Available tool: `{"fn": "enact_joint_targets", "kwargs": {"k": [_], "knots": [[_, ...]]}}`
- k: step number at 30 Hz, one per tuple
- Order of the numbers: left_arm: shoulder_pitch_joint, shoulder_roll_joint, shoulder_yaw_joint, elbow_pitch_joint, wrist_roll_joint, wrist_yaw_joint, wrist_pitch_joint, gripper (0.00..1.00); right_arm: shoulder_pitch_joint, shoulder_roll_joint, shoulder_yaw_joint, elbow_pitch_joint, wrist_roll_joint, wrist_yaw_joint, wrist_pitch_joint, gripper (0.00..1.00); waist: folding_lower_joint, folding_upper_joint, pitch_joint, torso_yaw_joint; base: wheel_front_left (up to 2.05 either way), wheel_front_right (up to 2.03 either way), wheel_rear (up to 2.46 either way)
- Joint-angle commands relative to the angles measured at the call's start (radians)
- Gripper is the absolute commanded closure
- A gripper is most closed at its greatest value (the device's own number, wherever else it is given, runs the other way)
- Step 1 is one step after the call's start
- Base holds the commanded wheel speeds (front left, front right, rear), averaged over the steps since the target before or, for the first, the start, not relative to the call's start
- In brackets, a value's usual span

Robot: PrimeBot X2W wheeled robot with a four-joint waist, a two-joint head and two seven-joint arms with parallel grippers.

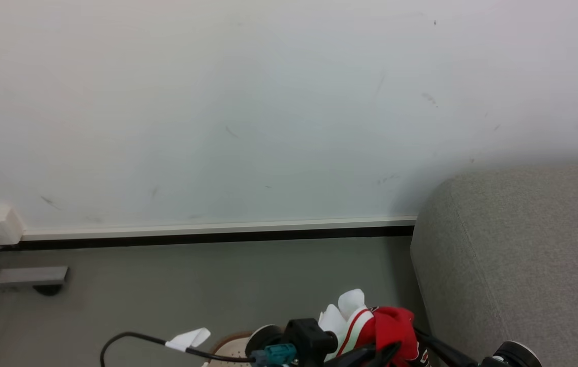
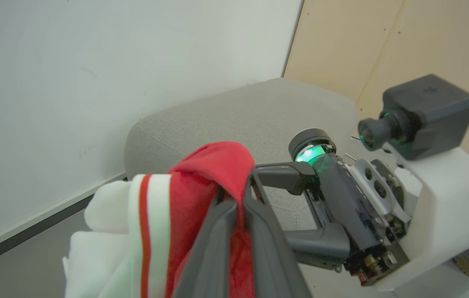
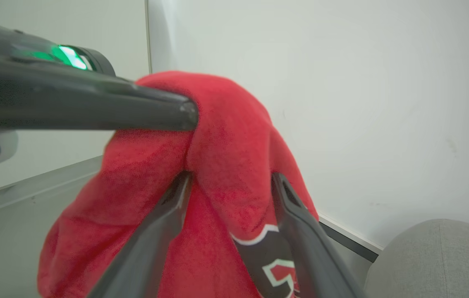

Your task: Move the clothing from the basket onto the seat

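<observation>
One red soft-fabric jersey w/ white trim (image 2: 205,174) hangs by the cream perforated plastic basket (image 1: 228,350), near the light-grey upholstered sofa seat (image 1: 523,255). L gripper (image 2: 236,189) is pinched shut on a fold, taking the wt. R gripper (image 3: 231,179) has jaws wide, straddling cloth, no pinch; I reckon it's about to close and take the jersey over from L.

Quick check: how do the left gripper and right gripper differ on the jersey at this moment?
The left gripper is shut, pinching the top fold of the red jersey; the right gripper is open, its fingers spread either side of the cloth. The left gripper seems to carry the jersey's weight, while the right gripper only straddles it lower down. Both meet at the same bunched jersey.
</observation>
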Motion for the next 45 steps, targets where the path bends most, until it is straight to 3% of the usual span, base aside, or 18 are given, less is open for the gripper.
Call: {"fn": "enact_joint_targets", "kwargs": {"k": [1, 11, 12, 13, 14, 15, 16, 23, 25, 26, 27, 36, 45], "knots": [[-0.01, 0.009, -0.005, 0.003, -0.01, -0.007, 0.001, 1.0, -0.017, -0.009, 0.006, 0.0, 0.012, -0.002, 0.0, 0.0, -0.0001, -0.0001, 0.0, -0.001, 0.0, 0.0, 0.0], [-0.042, 0.046, -0.082, -0.005, -0.087, -0.023, -0.008, 1.0, -0.057, -0.058, 0.069, -0.015, 0.07, -0.002, -0.004, 0.0, -0.0001, -0.0001, 0.001, -0.006, 0.0, 0.0, 0.0], [-0.045, 0.048, -0.09, -0.005, -0.093, -0.023, -0.011, 1.0, -0.056, -0.057, 0.08, -0.015, 0.08, -0.002, -0.004, 0.08, -0.0001, -0.0001, 0.001, -0.005, 0.0, 0.0, 0.0], [-0.049, 0.047, -0.096, -0.005, -0.101, -0.023, -0.015, 1.0, -0.057, -0.058, 0.088, -0.016, 0.089, -0.002, -0.004, 0.42, -0.0001, -0.0001, 0.002, -0.005, 0.0, 0.0, 0.0], [-0.054, 0.048, -0.102, -0.004, -0.109, -0.023, -0.019, 1.0, -0.061, -0.06, 0.095, -0.017, 0.097, -0.002, -0.004, 0.64, -0.0001, -0.0001, 0.002, -0.004, 0.0, 0.0, 0.0], [-0.059, 0.049, -0.106, -0.002, -0.116, -0.023, -0.02, 1.0, -0.065, -0.062, 0.101, -0.018, 0.106, -0.002, -0.004, 0.78, -0.0001, -0.0001, 0.002, -0.004, 0.0, 0.0, 0.0], [-0.062, 0.05, -0.11, 0.002, -0.122, -0.023, -0.025, 1.0, -0.069, -0.063, 0.104, -0.017, 0.115, -0.002, -0.005, 1.0, -0.0001, -0.0001, 0.003, -0.004, 0.0, 0.0, 0.0], [-0.068, 0.061, -0.111, 0.053, -0.126, -0.019, -0.059, 0.99, -0.062, -0.067, 0.082, -0.008, 0.154, -0.002, -0.013, 1.0, -0.0001, -0.0001, 0.002, -0.003, 0.0, 0.0, 0.0], [-0.067, 0.061, -0.108, 0.071, -0.117, -0.013, -0.075, 0.29, -0.054, -0.067, 0.07, -0.005, 0.157, -0.002, -0.014, 1.0, -0.0001, -0.0001, 0.002, -0.003, 0.0, 0.0, 0.0], [-0.062, 0.06, -0.108, 0.081, -0.119, -0.011, -0.079, 0.04, -0.05, -0.066, 0.061, -0.004, 0.159, -0.002, -0.014, 1.0, -0.0001, -0.0001, 0.001, -0.004, 0.0, 0.0, 0.0], [-0.059, 0.059, -0.108, 0.089, -0.12, -0.009, -0.08, 0.0, -0.045, -0.063, 0.052, -0.004, 0.16, -0.002, -0.015, 1.0, -0.0001, -0.0001, 0.001, -0.004, 0.0, 0.0, 0.0], [-0.053, 0.031, -0.107, 0.173, -0.1, 0.0, -0.173, 0.0, 0.007, -0.07, -0.077, -0.031, 0.138, -0.002, -0.014, 1.0, -0.0001, -0.0001, 0.012, -0.031, 0.0, 0.0, 0.0], [-0.057, -0.003, -0.116, 0.253, -0.088, -0.003, -0.246, 0.0, 0.058, -0.089, -0.192, -0.066, 0.117, -0.002, -0.014, 1.0, -0.0001, -0.0001, 0.041, -0.124, 0.0, 0.0, 0.0]]}}
